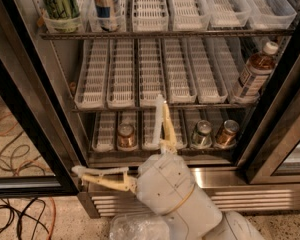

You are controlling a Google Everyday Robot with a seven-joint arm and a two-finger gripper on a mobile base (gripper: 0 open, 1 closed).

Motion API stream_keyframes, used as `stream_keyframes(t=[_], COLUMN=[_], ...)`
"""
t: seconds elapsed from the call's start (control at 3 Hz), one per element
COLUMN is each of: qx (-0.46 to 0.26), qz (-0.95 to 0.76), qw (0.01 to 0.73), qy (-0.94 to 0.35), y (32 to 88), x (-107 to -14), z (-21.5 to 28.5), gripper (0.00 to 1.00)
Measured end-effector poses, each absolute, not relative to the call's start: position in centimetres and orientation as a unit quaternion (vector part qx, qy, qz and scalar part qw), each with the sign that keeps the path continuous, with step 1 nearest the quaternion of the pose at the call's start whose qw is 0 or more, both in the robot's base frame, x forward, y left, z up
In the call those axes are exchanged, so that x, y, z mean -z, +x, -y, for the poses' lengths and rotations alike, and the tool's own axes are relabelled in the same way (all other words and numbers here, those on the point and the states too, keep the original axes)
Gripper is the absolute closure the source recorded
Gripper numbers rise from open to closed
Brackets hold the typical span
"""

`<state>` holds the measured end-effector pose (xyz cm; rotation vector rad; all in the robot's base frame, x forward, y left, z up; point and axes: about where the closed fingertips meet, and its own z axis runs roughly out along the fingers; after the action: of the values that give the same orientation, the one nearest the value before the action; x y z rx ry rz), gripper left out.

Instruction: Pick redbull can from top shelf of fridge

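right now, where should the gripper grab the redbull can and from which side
Grip the redbull can round its mid-body, above the tray lip, coming from the open front. It stands upright at the front of its top shelf lane, with a green can close beside it, so a side approach looks blocked. The gripper sits low by the base grille, fingers open.

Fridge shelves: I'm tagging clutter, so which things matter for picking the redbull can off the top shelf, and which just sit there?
Job: redbull can; top shelf; fridge; gripper, open, low before the base grille.
Lying about: green can beside it; brown bottle on the middle shelf; three short cans on the bottom shelf; floor cables.
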<state>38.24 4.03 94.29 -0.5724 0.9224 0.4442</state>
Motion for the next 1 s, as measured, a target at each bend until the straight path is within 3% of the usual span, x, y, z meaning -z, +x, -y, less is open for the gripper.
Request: stream_keyframes(t=[0.67, 1.0], qx=[-0.111, -0.103], qz=[-0.416, -0.402], qw=[0.871, 0.887], qy=[-0.237, -0.203], y=[42.8, 44.7], x=[-94.9, -95.4], z=[-3.6, -4.7], gripper=[0.00, 0.00])
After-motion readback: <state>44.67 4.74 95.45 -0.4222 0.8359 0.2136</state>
